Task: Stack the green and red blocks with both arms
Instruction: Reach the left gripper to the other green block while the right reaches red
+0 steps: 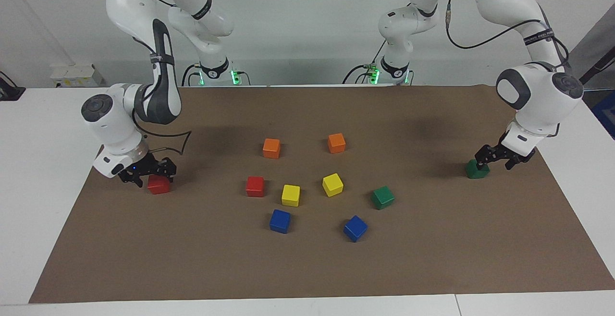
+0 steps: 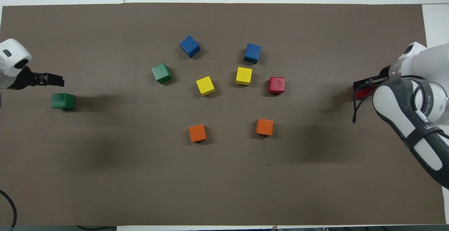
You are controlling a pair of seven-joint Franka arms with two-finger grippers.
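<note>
Bright, even light from above fills my workspace. My arms cast soft, wide shadows on the brown mat, and each block drops a small dark patch beside itself. No glare shows on the matte mat; the white table looks pale and flat. Both views are sharp, with edges hardly bent.
</note>
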